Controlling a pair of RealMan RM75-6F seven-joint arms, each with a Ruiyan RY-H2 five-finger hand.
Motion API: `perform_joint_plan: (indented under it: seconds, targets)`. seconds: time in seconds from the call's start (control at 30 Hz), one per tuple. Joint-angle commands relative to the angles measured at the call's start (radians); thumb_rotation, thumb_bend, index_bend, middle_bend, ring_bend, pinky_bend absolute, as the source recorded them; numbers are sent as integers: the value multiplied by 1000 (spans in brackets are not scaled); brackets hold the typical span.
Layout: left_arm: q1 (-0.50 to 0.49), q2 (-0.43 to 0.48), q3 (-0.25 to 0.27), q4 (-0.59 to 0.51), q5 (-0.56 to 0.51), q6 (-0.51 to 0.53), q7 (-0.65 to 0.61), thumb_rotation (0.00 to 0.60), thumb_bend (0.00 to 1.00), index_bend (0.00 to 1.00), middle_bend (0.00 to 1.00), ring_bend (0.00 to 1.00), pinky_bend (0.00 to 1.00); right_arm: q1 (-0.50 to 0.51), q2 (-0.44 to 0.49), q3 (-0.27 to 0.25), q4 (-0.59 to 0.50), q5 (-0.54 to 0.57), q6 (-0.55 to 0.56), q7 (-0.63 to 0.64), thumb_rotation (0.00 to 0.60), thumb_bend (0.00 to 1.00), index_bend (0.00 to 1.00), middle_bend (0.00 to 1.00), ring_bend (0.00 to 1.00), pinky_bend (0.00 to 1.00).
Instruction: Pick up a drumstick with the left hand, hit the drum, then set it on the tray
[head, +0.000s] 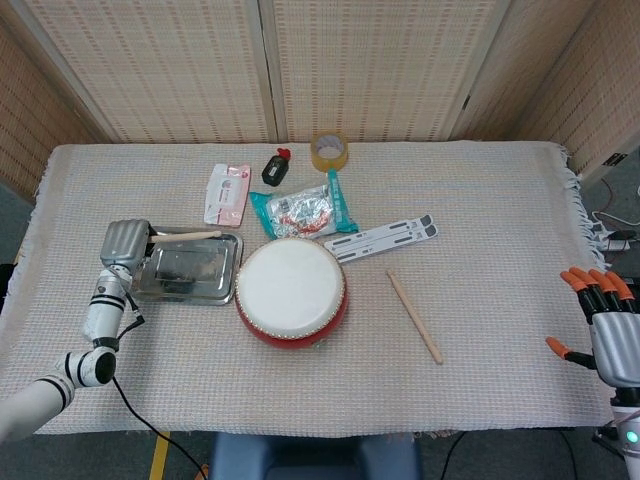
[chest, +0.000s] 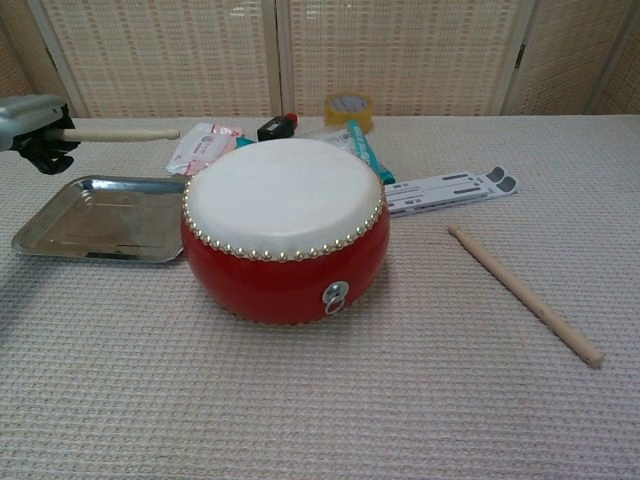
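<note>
Two drumsticks: one (chest: 125, 133) is grasped by left hand (head: 124, 243), one (head: 414, 317) lies on cloth.
Drum (chest: 285, 228): one.
Tray (chest: 60, 240): one.
Right hand (head: 602, 326): fingers spread, nothing held.

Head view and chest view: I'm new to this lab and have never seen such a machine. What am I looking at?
It is a two-armed robot at a table. One camera looks down from its head, the other looks forward from its chest. Its left hand holds a drumstick above a metal tray. Its right hand holds nothing, off at the table's edge. On the cloth stand a red drum, a second drumstick, a tape roll and a few packets.
</note>
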Motion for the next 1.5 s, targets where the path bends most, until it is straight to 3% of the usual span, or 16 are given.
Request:
perform_joint_plan:
  seconds: [0.03,0.47,0.57,0.73,0.9,1.1,1.27,1.5]
  targets:
    - [-34,-58,21,120,40,-75,-66,600,683,999,1000,953,1000,0,0,1,-2,4,-2,-4,600,64,145,121,7,102]
    - [-97,-142,71,317,166,-174,-191,600,675,965,954,891,1000,7,-7,6,-7,25,-19,-18,600,64,142,121,7,102]
    - [-103,-151,69,331,170,-184,-204,600,650,914,880,823,978,7,-7,6,-7,27,-19,-21,600,65,141,121,7,102]
    - [-115,-163,44,327,154,-196,-212,600,572,703,605,559,818,5,-4,8,-9,27,-14,-21,600,64,139,121,7,102]
    - [-115,-155,32,295,138,-208,-185,600,490,439,343,295,532,5,-5,8,-5,25,-12,-14,600,64,137,121,7,102]
    - [-115,-131,22,249,118,-225,-150,600,366,148,131,69,232,1,-8,7,2,24,-7,-6,600,65,131,121,7,102]
    - [-113,-109,13,205,94,-241,-121,600,293,8,27,0,133,0,-9,9,7,21,-2,3,600,64,129,121,7,102]
    - [-112,-86,3,150,52,-252,-69,600,244,0,0,0,87,-3,-12,8,16,15,5,15,600,64,128,121,7,102]
